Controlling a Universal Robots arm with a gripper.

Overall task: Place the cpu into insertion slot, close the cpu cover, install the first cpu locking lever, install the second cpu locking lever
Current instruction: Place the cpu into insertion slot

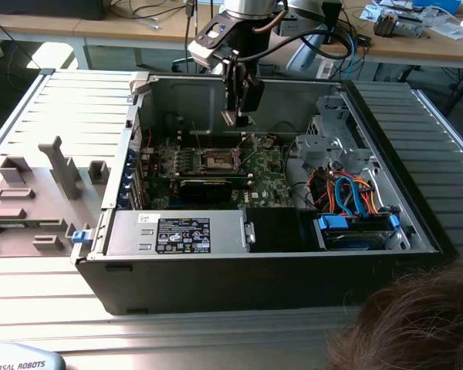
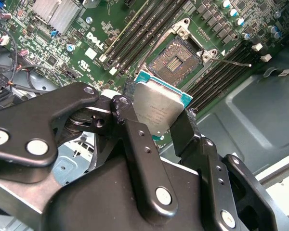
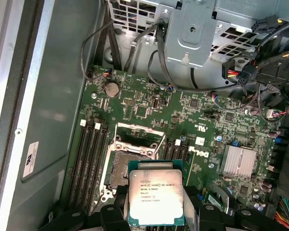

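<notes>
My gripper (image 1: pixel 235 117) hangs inside the open computer case, above the motherboard, shut on the cpu (image 2: pixel 159 108). The cpu (image 3: pixel 155 195) is a flat square chip with a silver top and green edge, pinched by its sides between two black fingers (image 2: pixel 130 125). The insertion slot (image 3: pixel 121 166) lies uncovered just beyond the chip, its dark pin field showing (image 2: pixel 176 57); in the exterior view the slot (image 1: pixel 216 160) sits below the gripper. The cpu cover (image 3: pixel 139 137) stands swung up at the slot's far edge. A thin wire locking lever (image 2: pixel 233 61) sticks out beside the slot.
Memory slots (image 3: pixel 89 154) flank the socket and a finned silver heatsink (image 3: pixel 238 161) sits beside it. The case holds a power supply (image 1: pixel 177 231), a metal drive cage (image 1: pixel 332 139) and coloured cables (image 1: pixel 347 193). Grey fixtures (image 1: pixel 31 193) lie outside, and a person's hair (image 1: pixel 417 324) shows.
</notes>
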